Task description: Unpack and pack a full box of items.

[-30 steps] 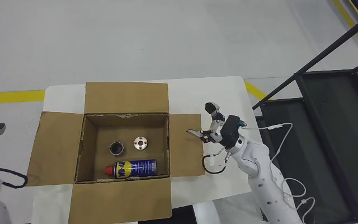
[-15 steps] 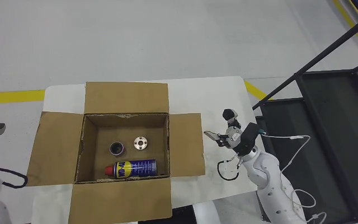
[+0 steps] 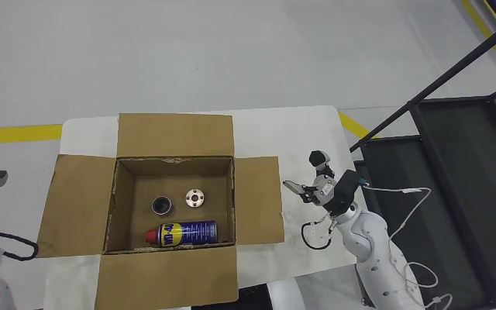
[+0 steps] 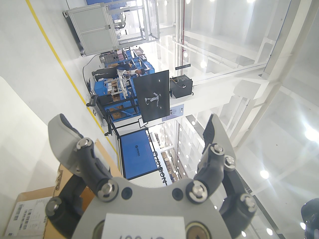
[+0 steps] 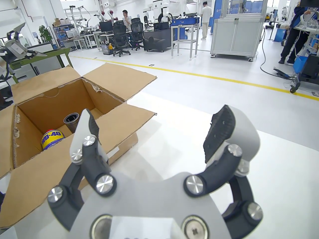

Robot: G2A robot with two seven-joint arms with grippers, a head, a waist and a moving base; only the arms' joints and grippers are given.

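Sideways lies spray can [image 3: 180,232] in box [image 3: 174,133], red cap [image 3: 151,235] leftward.

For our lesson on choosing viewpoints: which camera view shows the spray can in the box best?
The top view: the spray can lies on its side, full length visible, in the box. The right wrist view catches just its yellow end behind the box wall. The left wrist view points at the hall ceiling.

Spray can [image 5: 51,138]: right wrist view, all but one end hidden behind the box [image 5: 44,175] wall.
Dark cylinder [image 5: 70,119]: partly behind a finger of the right gripper [image 5: 155,115].
Box: cut off at the picture's edge.
Small round metal part [image 3: 194,198] in the box, top view: a ring with a central hole.
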